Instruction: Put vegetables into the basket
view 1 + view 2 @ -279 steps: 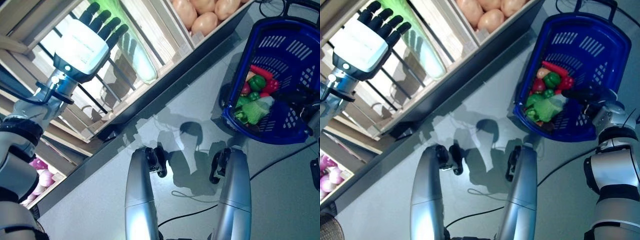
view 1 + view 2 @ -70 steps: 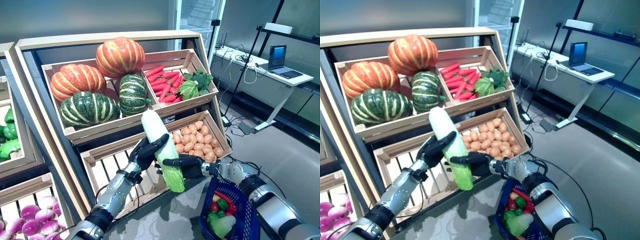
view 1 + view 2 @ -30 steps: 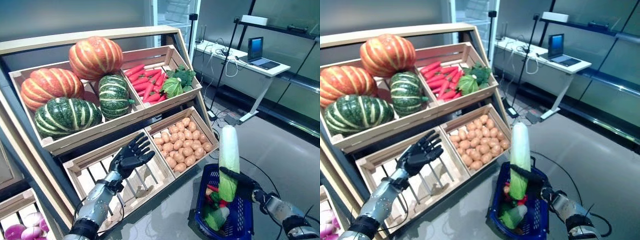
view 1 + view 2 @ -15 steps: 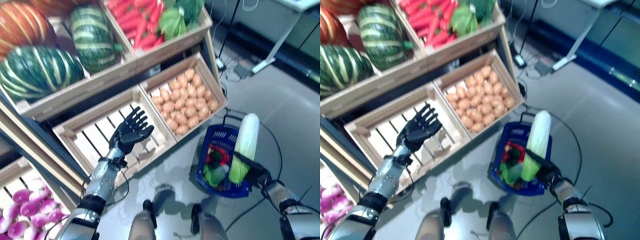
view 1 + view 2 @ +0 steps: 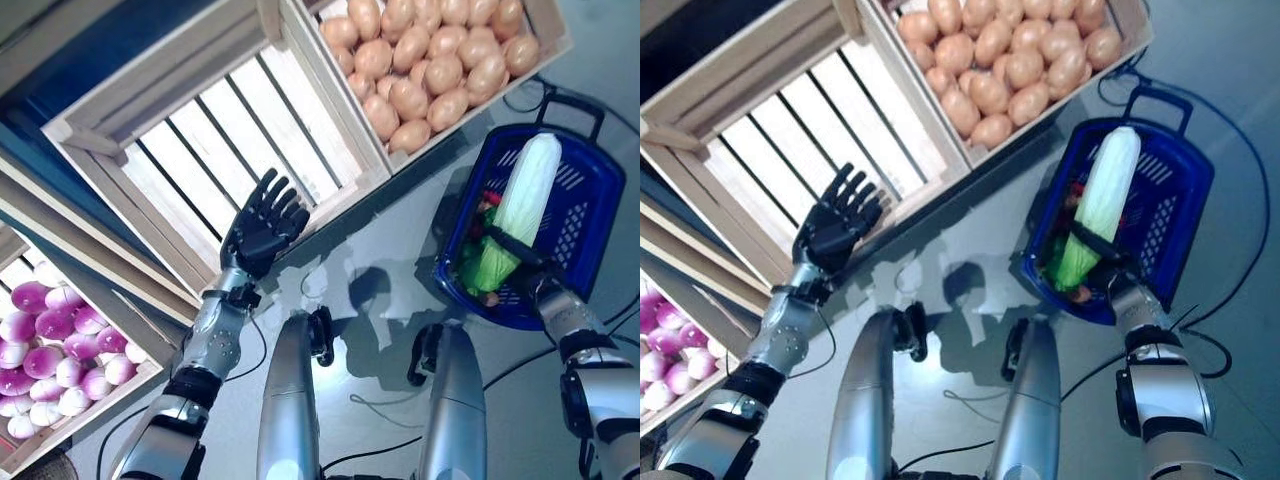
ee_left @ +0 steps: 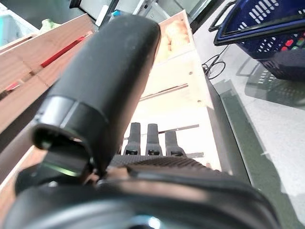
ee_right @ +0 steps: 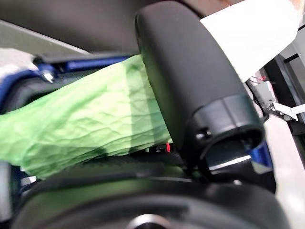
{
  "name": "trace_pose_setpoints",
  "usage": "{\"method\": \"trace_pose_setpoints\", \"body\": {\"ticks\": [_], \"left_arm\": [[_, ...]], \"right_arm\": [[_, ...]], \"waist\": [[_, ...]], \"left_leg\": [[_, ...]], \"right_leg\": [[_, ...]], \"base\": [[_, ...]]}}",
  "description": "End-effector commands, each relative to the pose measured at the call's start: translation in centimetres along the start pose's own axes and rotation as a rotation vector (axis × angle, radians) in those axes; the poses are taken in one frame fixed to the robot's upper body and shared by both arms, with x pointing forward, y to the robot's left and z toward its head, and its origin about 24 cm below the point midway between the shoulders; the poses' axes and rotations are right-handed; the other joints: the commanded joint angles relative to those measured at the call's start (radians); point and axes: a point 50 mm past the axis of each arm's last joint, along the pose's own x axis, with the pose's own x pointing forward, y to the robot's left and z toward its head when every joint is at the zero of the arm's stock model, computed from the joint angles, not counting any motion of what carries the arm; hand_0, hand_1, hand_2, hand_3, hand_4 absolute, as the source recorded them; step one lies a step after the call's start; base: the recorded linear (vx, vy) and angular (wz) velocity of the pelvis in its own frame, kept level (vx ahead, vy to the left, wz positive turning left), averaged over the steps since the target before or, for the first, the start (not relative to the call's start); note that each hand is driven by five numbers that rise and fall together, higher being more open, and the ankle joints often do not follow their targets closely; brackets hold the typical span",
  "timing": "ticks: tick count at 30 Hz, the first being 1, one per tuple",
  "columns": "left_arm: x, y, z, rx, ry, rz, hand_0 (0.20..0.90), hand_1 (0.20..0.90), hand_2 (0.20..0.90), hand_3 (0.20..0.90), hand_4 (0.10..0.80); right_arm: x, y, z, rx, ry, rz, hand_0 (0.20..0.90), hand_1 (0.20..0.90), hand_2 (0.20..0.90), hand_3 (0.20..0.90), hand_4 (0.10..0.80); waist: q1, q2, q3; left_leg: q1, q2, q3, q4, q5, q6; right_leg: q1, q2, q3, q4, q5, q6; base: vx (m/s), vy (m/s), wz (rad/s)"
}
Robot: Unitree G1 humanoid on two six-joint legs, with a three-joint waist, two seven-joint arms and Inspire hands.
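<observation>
Clamped in the dark right hand, fingers and thumb curled round its green leafy lower part, a long napa cabbage with a white stalk end and crinkled green leaves. Held lengthwise over the blue plastic slatted shopping basket, white end toward the basket's black handle, green end down among the small red and green vegetables already lying inside; whether touching them cannot be told. Seen up close in the right wrist view as thumb pressed across wrinkled green leaf, with the pale stalk beyond. Likely to handle as fairly light for its length but top-heavy when gripped near one end, so prone to swing or pivot in the grasp. Stalk probably firm and smooth, even a little slippery; leaves soft, compressible and easy to bruise or tear under a hard squeeze. Best taken near the middle, where leaf meets stalk, for balance, with moderate pressure only. Too long to sit flat across the basket, so better laid along its length or leaned on the wall. Off to the other side, the dark left hand raised with fingers spread and straight, holding nothing, in front of the empty pale wooden slatted crate; beside that, a wooden crate of tan potatoes.
</observation>
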Motion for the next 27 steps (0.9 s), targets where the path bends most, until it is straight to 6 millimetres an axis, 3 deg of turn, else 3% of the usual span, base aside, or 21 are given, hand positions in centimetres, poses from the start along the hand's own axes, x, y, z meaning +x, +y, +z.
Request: {"method": "trace_pose_setpoints", "body": {"ticks": [1, 2, 14, 20, 27], "left_arm": [[2.7, -4.3, 4.8, -0.038, -0.277, -0.181, 0.9, 0.9, 0.9, 0.9, 0.8], [2.7, -4.4, 4.8, -0.045, -0.282, -0.182, 0.9, 0.9, 0.9, 0.9, 0.8], [2.3, -4.1, 4.5, -0.058, -0.27, -0.186, 0.9, 0.9, 0.9, 0.9, 0.8], [1.9, -3.6, 4.1, -0.053, -0.254, -0.18, 0.9, 0.9, 0.9, 0.9, 0.8], [1.5, -2.9, 3.1, -0.025, -0.189, -0.16, 0.9, 0.9, 0.9, 0.9, 0.8]], "right_arm": [[-0.5, 0.8, 6.6, -0.066, -0.199, -0.02, 0.382, 0.382, 0.382, 0.382, 0.455], [-0.5, 0.8, 7.0, -0.074, -0.197, -0.055, 0.9, 0.9, 0.9, 0.9, 0.8], [-0.8, -0.1, 7.7, -0.043, -0.235, -0.134, 0.9, 0.9, 0.9, 0.9, 0.8], [-1.0, -1.5, 7.2, -0.044, -0.205, -0.163, 0.9, 0.9, 0.9, 0.9, 0.8], [-1.4, -3.7, 5.1, 0.022, -0.169, -0.194, 0.9, 0.9, 0.9, 0.9, 0.8]], "waist": [[-0.007, 0.02, -0.021], [-0.008, 0.024, -0.016], [0.002, 0.013, -0.032], [0.004, -0.002, -0.062], [0.008, -0.032, -0.12]], "left_leg": [[0.083, -0.025, -0.009, 0.144, -0.304, 0.044], [0.046, -0.026, -0.014, 0.196, -0.324, 0.049], [-0.005, -0.022, -0.021, 0.282, -0.364, 0.053], [0.072, -0.008, -0.011, 0.188, -0.332, 0.043], [0.278, 0.004, 0.013, -0.053, -0.256, 0.034]], "right_leg": [[0.011, -0.024, 0.004, -0.03, 0.026, -0.096], [-0.03, -0.024, 0.013, 0.021, 0.005, -0.101], [-0.083, -0.019, -0.001, 0.102, -0.033, -0.106], [-0.006, -0.011, -0.024, 0.017, -0.003, -0.099], [0.21, 0.001, -0.075, -0.197, 0.064, -0.078]], "base": [[-0.078, 0.014, 0.06], [-0.052, 0.015, 0.06], [-0.008, 0.002, 0.01], [0.014, 0.032, 0.0], [0.073, 0.0, -0.02]]}}
